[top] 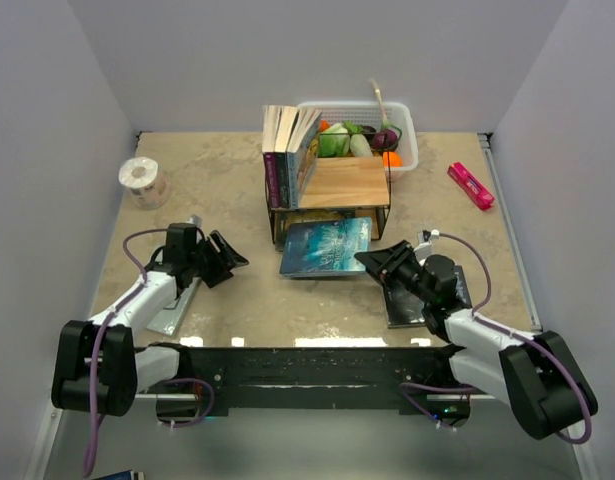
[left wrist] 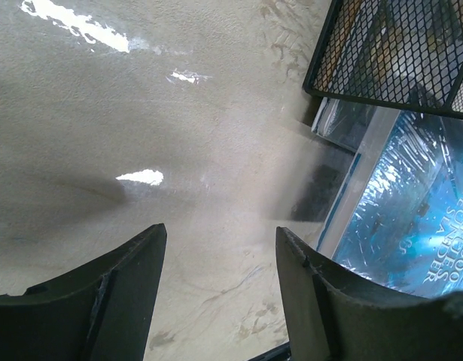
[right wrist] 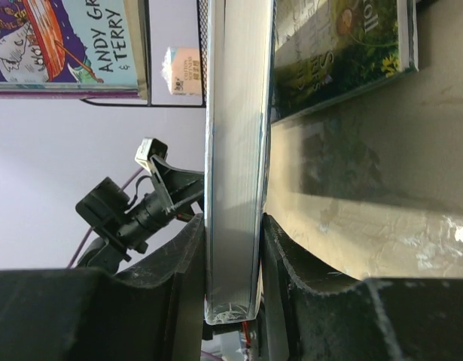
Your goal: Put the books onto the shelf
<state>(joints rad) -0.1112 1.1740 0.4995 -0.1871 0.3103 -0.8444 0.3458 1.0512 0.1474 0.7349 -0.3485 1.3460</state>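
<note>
Teal-blue book (top: pixel 325 247) is being held up off the table (top: pixel 237 200) at 6 o'clock of the shelf (top: pixel 342 183). Its 3 o'clock edge is being clamped by the right gripper (right wrist: pixel 233 226). Left gripper (left wrist: pixel 220 228) is being held with jaws apart and empty, at the book's 9 o'clock.

Risks:
- One edge only is being gripped, so sag, pivot or slip is being invited in the air.
- Green-gold book (right wrist: pixel 336 53), seemingly partly underneath, could be dragged along.
- Wire frame or upright books (top: pixel 285 150) at the shelf's 11 o'clock could be struck and toppled on insertion.
</note>
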